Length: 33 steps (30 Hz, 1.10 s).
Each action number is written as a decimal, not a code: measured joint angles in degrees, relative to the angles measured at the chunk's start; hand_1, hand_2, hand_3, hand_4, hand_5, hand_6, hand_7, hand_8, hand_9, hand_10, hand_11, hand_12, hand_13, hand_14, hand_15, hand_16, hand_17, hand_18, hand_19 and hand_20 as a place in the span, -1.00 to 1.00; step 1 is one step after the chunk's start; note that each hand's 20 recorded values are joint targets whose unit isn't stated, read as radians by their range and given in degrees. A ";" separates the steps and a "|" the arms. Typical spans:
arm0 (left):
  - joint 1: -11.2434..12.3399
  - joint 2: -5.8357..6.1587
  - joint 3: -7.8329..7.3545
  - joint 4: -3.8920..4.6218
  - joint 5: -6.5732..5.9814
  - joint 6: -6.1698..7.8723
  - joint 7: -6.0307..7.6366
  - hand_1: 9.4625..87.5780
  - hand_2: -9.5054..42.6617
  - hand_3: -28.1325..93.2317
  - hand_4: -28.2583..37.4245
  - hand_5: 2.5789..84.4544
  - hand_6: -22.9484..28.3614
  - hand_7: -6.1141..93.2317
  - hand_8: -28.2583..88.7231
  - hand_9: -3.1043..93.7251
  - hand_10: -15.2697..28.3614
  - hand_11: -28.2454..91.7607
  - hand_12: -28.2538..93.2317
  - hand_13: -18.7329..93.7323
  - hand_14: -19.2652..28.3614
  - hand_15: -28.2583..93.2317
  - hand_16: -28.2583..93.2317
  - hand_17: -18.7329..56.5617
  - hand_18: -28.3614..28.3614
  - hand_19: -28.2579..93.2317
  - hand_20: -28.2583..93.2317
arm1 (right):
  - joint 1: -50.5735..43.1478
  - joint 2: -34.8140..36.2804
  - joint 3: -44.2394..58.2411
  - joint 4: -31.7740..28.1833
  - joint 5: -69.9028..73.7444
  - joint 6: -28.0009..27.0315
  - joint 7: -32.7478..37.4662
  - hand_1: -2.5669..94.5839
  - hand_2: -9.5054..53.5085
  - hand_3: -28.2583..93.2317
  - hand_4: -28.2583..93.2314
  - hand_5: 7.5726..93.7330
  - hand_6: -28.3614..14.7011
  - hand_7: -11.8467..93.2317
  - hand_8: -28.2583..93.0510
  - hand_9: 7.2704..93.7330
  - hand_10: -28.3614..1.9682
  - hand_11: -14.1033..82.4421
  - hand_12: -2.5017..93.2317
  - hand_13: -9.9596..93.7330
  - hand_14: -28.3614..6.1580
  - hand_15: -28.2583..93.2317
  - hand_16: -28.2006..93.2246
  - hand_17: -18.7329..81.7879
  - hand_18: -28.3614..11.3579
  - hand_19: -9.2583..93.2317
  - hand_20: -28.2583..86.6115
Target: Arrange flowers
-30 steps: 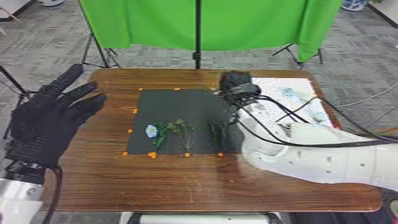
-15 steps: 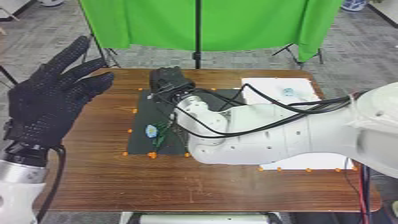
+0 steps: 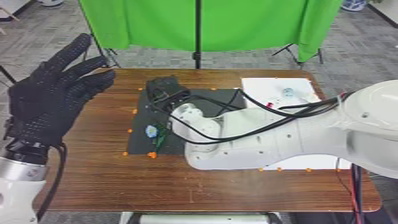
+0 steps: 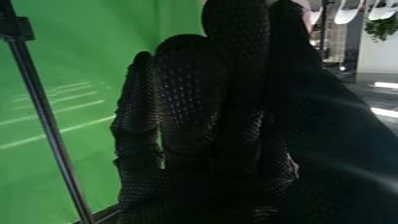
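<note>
In the head view, my right hand point(image 3: 165, 88) is over the back left part of the dark mat point(image 3: 142, 145), its fingers curled with nothing visible in them. A blue flower point(image 3: 151, 131) lies near the mat's left edge, beside a green stem point(image 3: 161, 137); my right forearm hides the mat's right part. A pale blue flower point(image 3: 288, 92) and a small red thing point(image 3: 269, 105) are on the white sheet point(image 3: 306, 86). My left hand point(image 3: 43, 102) is raised at the left, fingers straight. In the right wrist view, my right hand point(image 4: 191, 100) has its fingers folded over.
The brown table point(image 3: 98, 175) has small orange markers around the mat and the sheet. A green curtain point(image 3: 160, 25) and a black stand point(image 3: 197, 50) are behind the table. Black cables point(image 3: 222, 140) run along my right arm.
My right hand has moved left from the sheet's side to the mat's back left, and its forearm now covers much of the mat. My left hand has risen slightly.
</note>
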 measured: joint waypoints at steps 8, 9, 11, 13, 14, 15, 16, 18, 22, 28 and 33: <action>-0.04 0.03 0.66 0.13 -0.01 -0.16 0.08 -0.73 -0.38 0.69 -1.00 -0.42 0.08 -0.57 -0.70 -0.44 0.52 -0.21 -0.33 -0.37 0.92 0.21 -0.63 -0.79 0.86 0.33 0.02 | -0.58 0.38 -1.81 0.19 -0.14 -0.80 0.01 0.20 -1.00 0.39 -1.00 0.75 0.71 -0.49 -0.59 1.00 0.58 -0.18 -0.54 0.73 0.54 0.55 -0.18 -0.11 -0.34 0.71 0.01; 0.20 0.03 0.61 0.12 -0.02 -0.15 0.15 -0.73 -0.38 0.70 -1.00 -0.42 0.08 -0.57 -0.70 -0.44 0.52 -0.21 -0.33 -0.37 0.92 0.21 -0.63 -0.79 0.86 0.33 0.02 | -0.83 0.43 -1.81 0.28 -0.12 -0.82 0.03 0.19 -1.00 0.39 -1.00 0.74 0.72 -0.50 -0.59 1.00 0.58 -0.18 -0.55 0.73 0.54 0.55 -0.18 -0.11 -0.34 0.71 0.01; 0.71 0.03 0.56 0.09 -0.03 -0.14 0.30 -0.73 -0.38 0.70 -1.00 -0.42 0.08 -0.57 -0.70 -0.44 0.52 -0.21 -0.33 -0.37 0.91 0.21 -0.63 -0.79 0.86 0.33 0.02 | -1.26 0.45 -1.81 0.46 0.10 -0.95 0.19 0.19 -1.00 0.38 -1.00 0.71 0.72 -0.49 -0.60 0.99 0.58 -0.18 -0.56 0.73 0.54 0.55 -0.18 -0.12 -0.34 0.71 0.01; 1.07 0.03 0.56 0.09 -0.03 -0.14 0.37 -0.73 -0.38 0.70 -1.00 -0.42 0.08 -0.57 -0.70 -0.44 0.52 -0.21 -0.33 -0.37 0.91 0.21 -0.63 -0.79 0.86 0.33 0.02 | -1.50 0.45 -1.81 0.54 0.40 -1.32 0.44 0.18 -1.00 0.36 -1.00 0.66 0.70 -0.50 -0.61 0.98 0.58 -0.17 -0.56 0.72 0.54 0.56 -0.19 -0.12 -0.35 0.71 0.02; 1.20 0.03 0.56 0.09 -0.03 -0.14 0.40 -0.73 -0.38 0.70 -1.00 -0.42 0.08 -0.57 -0.70 -0.44 0.52 -0.21 -0.33 -0.37 0.91 0.21 -0.63 -0.79 0.86 0.33 0.02 | -1.57 0.45 -1.81 0.56 0.56 -1.60 0.55 0.18 -1.00 0.34 -1.00 0.63 0.70 -0.49 -0.62 0.97 0.58 -0.17 -0.56 0.72 0.54 0.56 -0.19 -0.13 -0.35 0.71 0.02; 1.28 0.02 0.56 0.09 -0.03 -0.14 0.40 -0.73 -0.38 0.70 -1.00 -0.42 0.08 -0.57 -0.70 -0.44 0.52 -0.21 -0.33 -0.37 0.91 0.21 -0.63 -0.79 0.86 0.33 0.02 | -1.62 0.45 -1.81 0.58 0.68 -1.88 0.63 0.17 -1.00 0.33 -1.00 0.59 0.69 -0.49 -0.62 0.96 0.57 -0.17 -0.56 0.72 0.53 0.56 -0.19 -0.13 -0.36 0.71 0.02; 1.33 0.02 0.56 0.09 -0.03 -0.14 0.41 -0.73 -0.38 0.70 -1.00 -0.42 0.08 -0.57 -0.70 -0.44 0.52 -0.21 -0.33 -0.37 0.91 0.21 -0.63 -0.79 0.86 0.33 0.02 | -1.67 0.45 -1.80 0.60 0.82 -2.17 0.71 0.17 -1.00 0.32 -1.00 0.57 0.68 -0.49 -0.63 0.96 0.57 -0.17 -0.56 0.71 0.53 0.56 -0.19 -0.13 -0.36 0.71 0.02; 1.47 0.02 0.56 0.06 -0.03 -0.14 0.45 -0.73 -0.38 0.70 -1.00 -0.42 0.08 -0.57 -0.70 -0.44 0.52 -0.21 -0.33 -0.37 0.92 0.21 -0.63 -0.79 0.86 0.33 0.02 | -1.70 0.45 -1.77 0.63 1.02 -2.78 0.90 0.16 -1.00 0.31 -1.00 0.52 0.66 -0.47 -0.64 0.95 0.56 -0.16 -0.56 0.71 0.53 0.56 -0.19 -0.13 -0.36 0.71 0.02; 1.60 0.02 0.53 0.05 -0.03 -0.15 0.47 -0.72 -0.38 0.70 -1.00 -0.42 0.08 -0.57 -0.70 -0.44 0.52 -0.21 -0.33 -0.37 0.92 0.21 -0.63 -0.79 0.86 0.33 0.02 | -1.70 0.41 -1.69 0.82 1.23 -3.43 1.73 0.15 -0.99 0.26 -1.00 0.43 0.65 -0.47 -0.65 0.94 0.54 -0.16 -0.56 0.71 0.53 0.56 -0.20 -0.13 -0.36 0.72 0.01; 1.60 0.02 0.54 0.05 -0.08 -0.19 0.30 -0.71 -0.38 0.70 -1.00 -0.42 0.08 -0.57 -0.70 -0.44 0.52 -0.20 -0.33 -0.37 0.92 0.21 -0.63 -0.79 0.86 0.33 0.02 | -1.68 0.19 -1.42 1.30 1.29 -3.41 4.20 0.16 -0.94 0.15 -1.00 0.34 0.65 -0.46 -0.70 0.94 0.52 -0.16 -0.57 0.71 0.52 0.56 -0.21 -0.13 -0.38 0.74 0.00; 1.95 0.02 0.44 -0.01 -0.17 -0.18 0.26 -0.71 -0.38 0.70 -1.00 -0.42 0.08 -0.57 -0.70 -0.44 0.52 -0.20 -0.33 -0.37 0.91 0.21 -0.64 -0.79 0.86 0.33 0.02 | -1.91 0.12 -0.40 1.61 1.27 -3.42 5.86 0.20 -0.84 -0.11 -0.91 0.25 0.62 -0.46 -0.78 0.93 0.51 -0.18 -0.58 0.72 0.50 0.56 -0.21 -0.13 -0.38 0.76 -0.03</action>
